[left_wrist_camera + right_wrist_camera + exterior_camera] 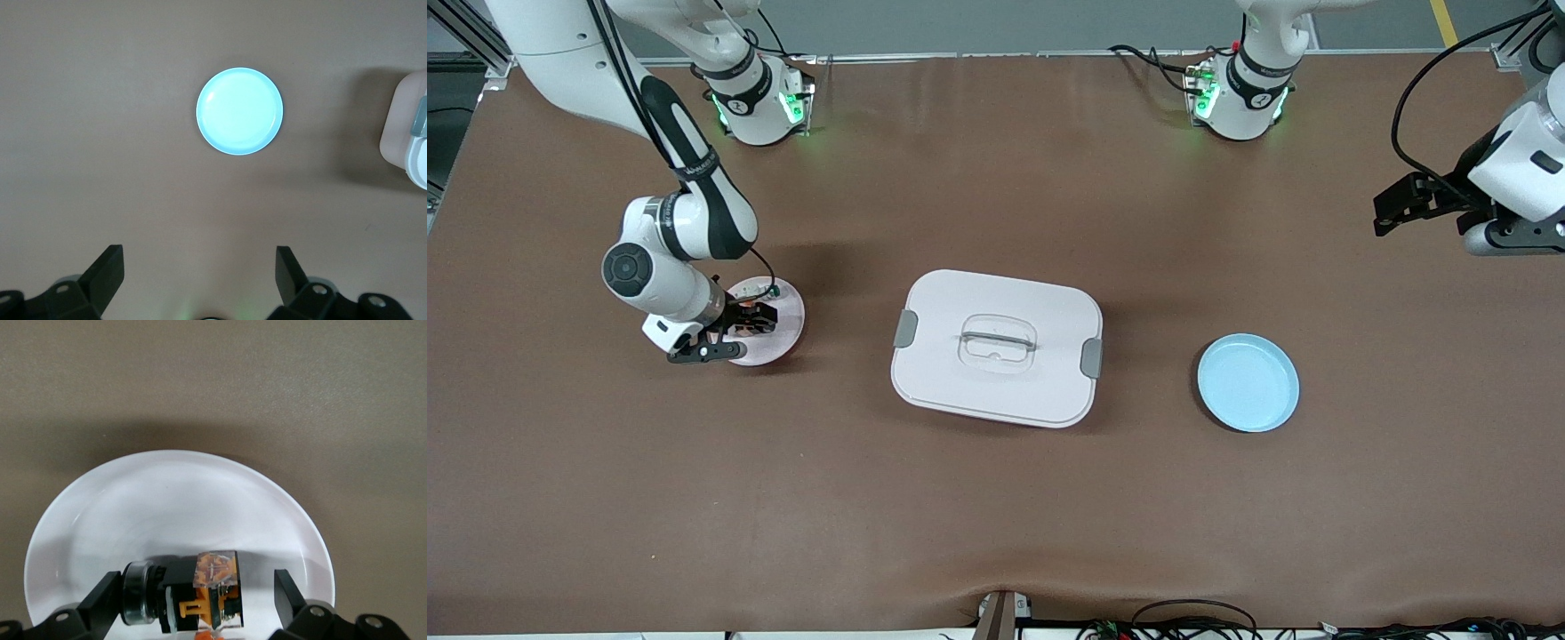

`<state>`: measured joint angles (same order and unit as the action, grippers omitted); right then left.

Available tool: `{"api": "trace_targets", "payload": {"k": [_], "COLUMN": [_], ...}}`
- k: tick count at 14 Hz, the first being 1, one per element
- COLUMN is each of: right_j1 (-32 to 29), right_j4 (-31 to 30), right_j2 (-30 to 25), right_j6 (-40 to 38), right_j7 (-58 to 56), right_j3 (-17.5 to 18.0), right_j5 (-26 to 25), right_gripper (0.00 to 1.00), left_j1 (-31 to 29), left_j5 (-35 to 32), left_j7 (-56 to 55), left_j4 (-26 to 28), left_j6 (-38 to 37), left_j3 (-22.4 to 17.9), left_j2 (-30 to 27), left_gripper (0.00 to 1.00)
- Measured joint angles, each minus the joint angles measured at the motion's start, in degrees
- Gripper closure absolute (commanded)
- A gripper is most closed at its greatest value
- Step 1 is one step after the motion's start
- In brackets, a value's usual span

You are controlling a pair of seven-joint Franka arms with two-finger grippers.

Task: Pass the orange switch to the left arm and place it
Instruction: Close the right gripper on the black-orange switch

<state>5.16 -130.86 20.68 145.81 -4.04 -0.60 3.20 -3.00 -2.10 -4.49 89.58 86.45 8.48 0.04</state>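
Note:
The orange switch (200,595), black-bodied with orange parts and a metal ring at one end, lies on its side on a white plate (167,493). My right gripper (198,580) is down over that plate (784,313), open, its fingers on either side of the switch (749,318); one finger is at the ringed end and a gap shows at the other. The white box (960,307) with grey latches sits mid-table. My left gripper (1385,212) waits open and empty in the air at the left arm's end of the table, looking down on bare table (199,252).
A light blue plate (1247,382) lies empty between the box and the left arm's end, also in the left wrist view (239,111) beside a corner of the box (400,133). A small green-tipped part (771,288) sits at the white plate's rim. Cables run along the table's near edge.

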Motion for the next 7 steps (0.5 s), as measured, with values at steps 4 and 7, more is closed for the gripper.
{"api": "trace_targets", "payload": {"k": [4,7], "right_j1": [0.0,0.0], "right_j4": [-1.2,-1.3], "right_j2": [0.7,0.9], "right_j6": [2.7,2.8], "right_j7": [0.0,0.0], "right_j3": [0.0,0.1], "right_j5": [0.0,0.0], "right_gripper": [0.00,0.84], "left_j1": [0.0,0.0], "left_j5": [0.0,0.0], "left_j7": [0.0,0.0], "left_j4": [0.0,0.0], "left_j6": [-0.1,-0.3], "left_j3": [0.0,0.0], "left_j2": [0.0,0.0], "left_gripper": [0.00,0.00]}}
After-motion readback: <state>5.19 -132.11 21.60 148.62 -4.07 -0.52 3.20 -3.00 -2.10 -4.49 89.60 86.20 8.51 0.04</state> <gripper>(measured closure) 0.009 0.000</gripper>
